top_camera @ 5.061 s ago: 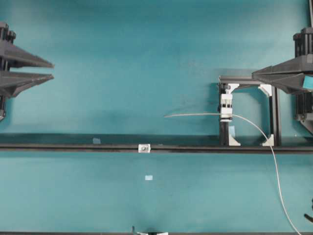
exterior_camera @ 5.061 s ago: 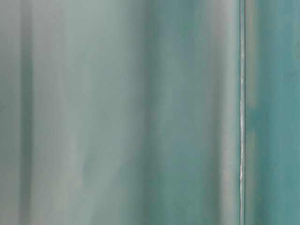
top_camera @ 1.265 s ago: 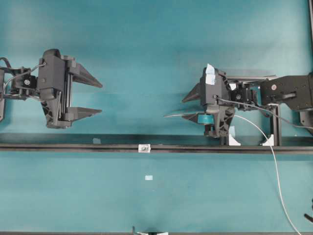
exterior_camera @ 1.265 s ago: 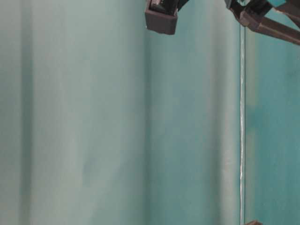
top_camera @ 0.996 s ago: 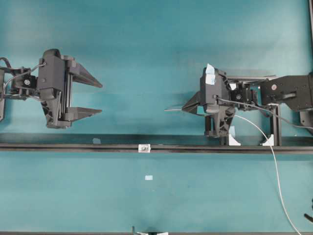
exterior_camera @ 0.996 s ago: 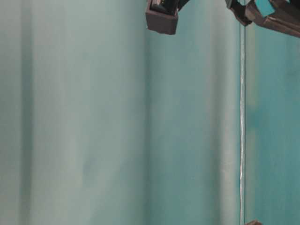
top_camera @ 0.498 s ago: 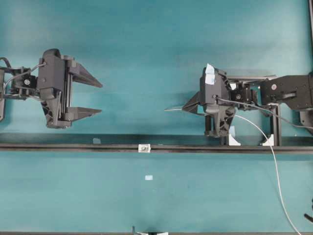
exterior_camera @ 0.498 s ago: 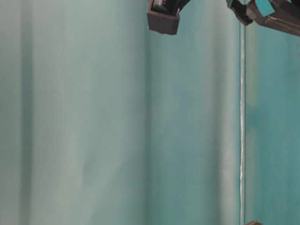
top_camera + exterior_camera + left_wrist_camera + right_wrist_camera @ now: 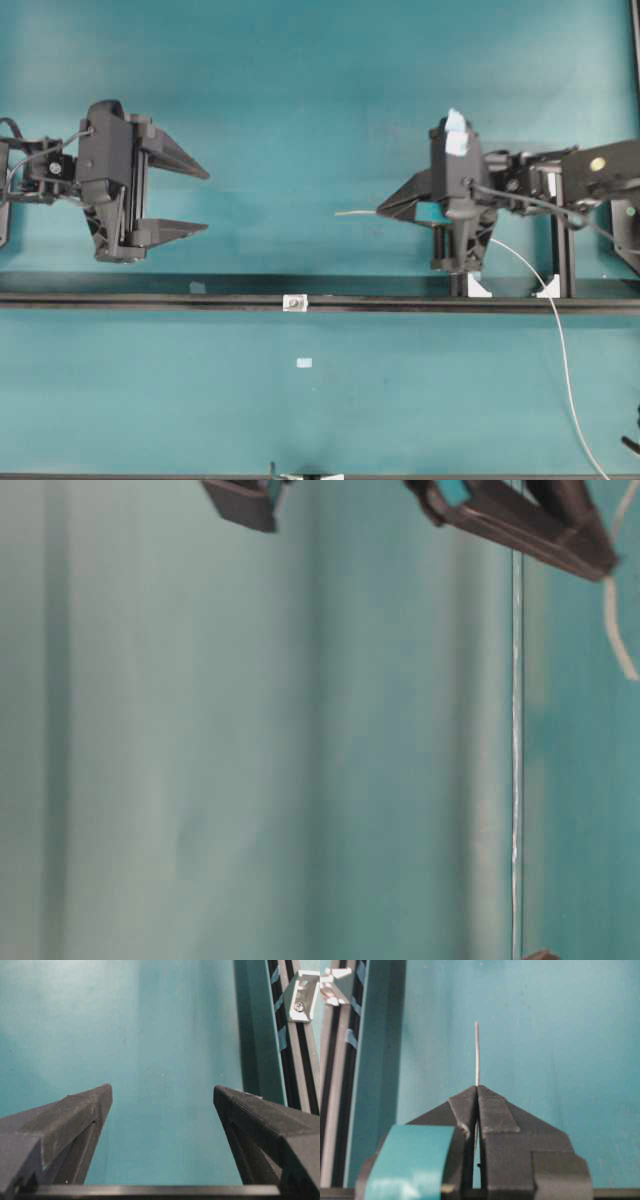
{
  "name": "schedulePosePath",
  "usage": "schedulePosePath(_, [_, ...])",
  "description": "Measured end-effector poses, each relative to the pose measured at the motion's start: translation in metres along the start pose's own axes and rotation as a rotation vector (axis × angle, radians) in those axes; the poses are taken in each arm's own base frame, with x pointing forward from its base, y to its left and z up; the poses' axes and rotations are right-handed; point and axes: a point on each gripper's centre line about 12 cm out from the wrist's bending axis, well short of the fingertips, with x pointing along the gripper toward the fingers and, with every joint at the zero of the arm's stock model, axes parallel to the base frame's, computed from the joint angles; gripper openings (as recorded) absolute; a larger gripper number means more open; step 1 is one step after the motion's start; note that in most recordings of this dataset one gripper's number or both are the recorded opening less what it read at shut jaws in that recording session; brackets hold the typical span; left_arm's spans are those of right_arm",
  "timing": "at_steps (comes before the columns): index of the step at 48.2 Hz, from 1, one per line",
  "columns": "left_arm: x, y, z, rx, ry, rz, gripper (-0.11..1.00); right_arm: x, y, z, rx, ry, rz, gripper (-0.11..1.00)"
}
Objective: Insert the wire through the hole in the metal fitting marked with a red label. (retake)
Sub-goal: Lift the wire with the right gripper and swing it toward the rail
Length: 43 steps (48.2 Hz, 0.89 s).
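Note:
The wire's (image 9: 356, 212) bare tip sticks out leftward from my right gripper (image 9: 381, 212), which is shut on it. In the right wrist view the wire (image 9: 476, 1055) runs straight out of the closed right gripper (image 9: 477, 1089). Behind the hand, the wire curves down to the table's lower right. The metal fitting (image 9: 294, 302) sits on the black rail (image 9: 150, 299), below and left of the tip, its hole (image 9: 294, 301) a dark dot. My left gripper (image 9: 207, 201) stands open and empty at the left. The left wrist view shows the left gripper (image 9: 161, 1097) wide apart and the fitting (image 9: 301, 995) at top right.
A black frame with white corner brackets (image 9: 556, 245) stands behind the right hand, above the rail. A small pale tape rectangle (image 9: 304, 363) lies below the rail. Another tape patch (image 9: 197, 288) is next to the rail at the left. The fitting (image 9: 335, 987) shows top left in the right wrist view.
The right gripper closed on the wire a second ago. It has since shifted a little right and away from the rail, carrying the wire. The left gripper has not moved.

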Motion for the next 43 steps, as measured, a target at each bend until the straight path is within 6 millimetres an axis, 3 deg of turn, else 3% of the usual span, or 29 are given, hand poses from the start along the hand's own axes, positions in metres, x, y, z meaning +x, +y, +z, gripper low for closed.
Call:
schedulePosePath(22, [0.001,-0.001,0.004,-0.002,-0.012,-0.004,0.68,-0.029,0.005,0.022,0.0,-0.073,0.016,0.02])
schedulePosePath(43, [0.001,-0.017,0.013,0.017,-0.081,-0.054,0.69,-0.029,0.003,0.012,0.004,-0.103,0.024,0.02])
